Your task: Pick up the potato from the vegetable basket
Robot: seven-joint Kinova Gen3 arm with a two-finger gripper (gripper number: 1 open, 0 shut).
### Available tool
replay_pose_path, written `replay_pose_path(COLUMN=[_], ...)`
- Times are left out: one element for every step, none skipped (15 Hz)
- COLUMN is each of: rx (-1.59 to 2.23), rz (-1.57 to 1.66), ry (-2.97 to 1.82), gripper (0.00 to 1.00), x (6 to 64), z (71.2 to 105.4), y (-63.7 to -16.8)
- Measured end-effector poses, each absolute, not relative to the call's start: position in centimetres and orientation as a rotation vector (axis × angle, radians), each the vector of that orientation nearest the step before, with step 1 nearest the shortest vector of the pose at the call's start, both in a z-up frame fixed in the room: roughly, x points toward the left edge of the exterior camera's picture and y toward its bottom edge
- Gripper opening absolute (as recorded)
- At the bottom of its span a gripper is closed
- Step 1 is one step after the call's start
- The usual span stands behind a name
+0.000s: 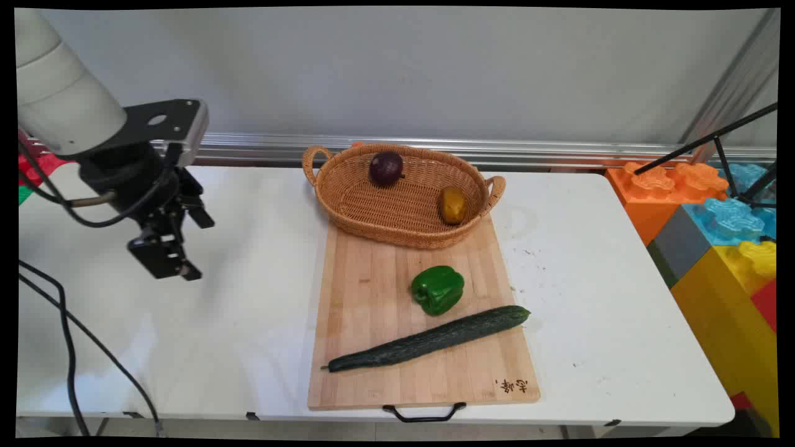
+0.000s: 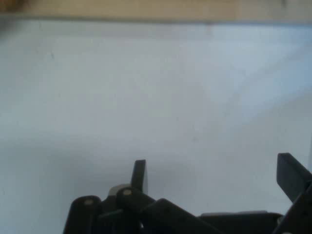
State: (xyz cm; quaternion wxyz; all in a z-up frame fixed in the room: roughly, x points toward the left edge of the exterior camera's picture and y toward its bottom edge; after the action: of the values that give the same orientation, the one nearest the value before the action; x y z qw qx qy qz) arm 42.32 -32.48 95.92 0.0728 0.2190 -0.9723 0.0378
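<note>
- Hand hangs empty over the bare left worktop, fingers spread apart.
- Nearest: board, well to its right, bearing pepper, cucumber and basket.

A white surface fills the frame's lower half. A wooden cutting board lies at centre, its black handle at the near edge; a wicker basket sits partly on the board's far end.
</note>
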Motion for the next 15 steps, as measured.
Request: replay_pose_path(rx=[0.666, 0.671, 0.675, 0.681, 0.686, 0.689, 0.687, 0.689, 0.696, 0.707, 0.717, 0.73, 0.744, 0.762, 0.775], rz=[0.125, 0.134, 0.144, 0.168, 0.203, 0.24, 0.274, 0.311, 0.345, 0.376, 0.399, 0.423, 0.438, 0.455, 0.468], ry=[-2.894, -2.873, -2.853, -2.818, -2.775, -2.733, -2.698, -2.66, -2.624, -2.592, -2.567, -2.542, -2.526, -2.513, -2.508], gripper=[0.0, 0.0, 0.0, 0.0, 0.0, 0.0, 0.0, 0.0, 0.0, 0.0, 0.0, 0.0, 0.0, 0.0, 0.0], x=[42.1, 41.8, 41.5, 40.9, 40.1, 39.2, 38.3, 37.2, 36.2, 35.3, 34.6, 33.7, 32.9, 32.1, 31.3], z=[95.8, 95.6, 95.5, 95.4, 95.3, 95.2, 95.2, 95.2, 95.1, 94.9, 94.8, 94.6, 94.3, 94.0, 93.6], y=[-32.8, -33.2, -33.5, -34.3, -35.3, -36.4, -37.5, -38.7, -39.9, -41.1, -42.2, -43.4, -44.5, -45.7, -46.9])
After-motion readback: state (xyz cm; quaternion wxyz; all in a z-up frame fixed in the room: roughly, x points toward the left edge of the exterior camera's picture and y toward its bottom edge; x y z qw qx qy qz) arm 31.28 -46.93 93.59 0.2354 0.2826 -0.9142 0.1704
